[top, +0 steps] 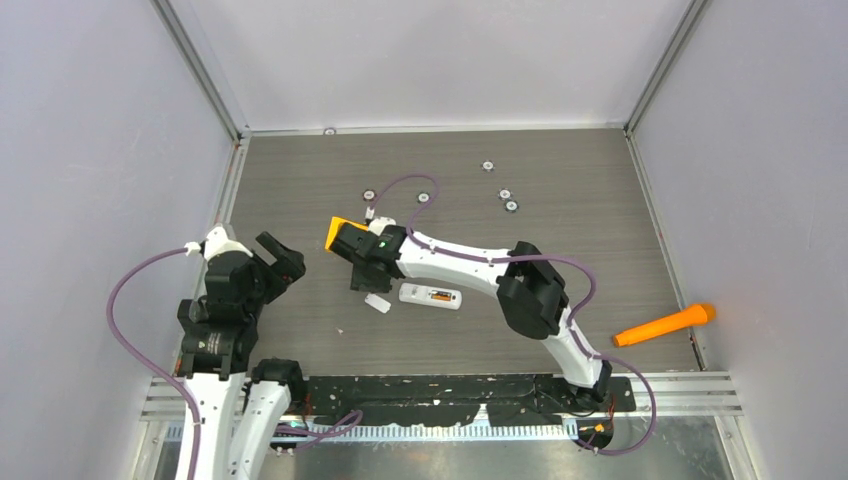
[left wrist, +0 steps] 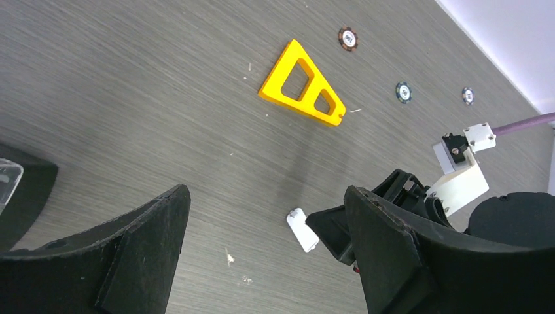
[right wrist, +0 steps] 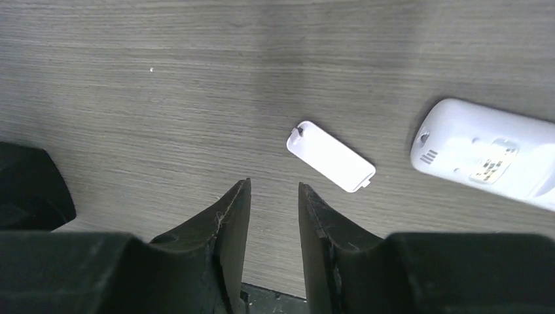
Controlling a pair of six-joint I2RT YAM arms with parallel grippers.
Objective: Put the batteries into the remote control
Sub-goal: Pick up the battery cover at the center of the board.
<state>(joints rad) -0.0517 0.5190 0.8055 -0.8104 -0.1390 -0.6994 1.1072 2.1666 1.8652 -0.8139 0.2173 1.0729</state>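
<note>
The white remote control (top: 430, 295) lies flat mid-table, and a small orange battery (top: 442, 295) shows in its open back. In the right wrist view the remote control (right wrist: 487, 160) is at the right edge. A short white tab (top: 377, 303) (right wrist: 330, 165) (left wrist: 302, 229) lies just left of it. My right gripper (top: 362, 280) (right wrist: 273, 185) hovers next to the tab, its jaws a narrow gap apart with nothing between them. My left gripper (top: 285, 262) (left wrist: 265, 193) stands wide open and empty, left of the right one.
A flat yellow triangle (top: 338, 232) (left wrist: 302, 85) lies behind the right gripper. A big orange carrot-shaped stick (top: 665, 325) rests by the right wall. Several small round discs (top: 505, 194) dot the far half. White walls close in three sides.
</note>
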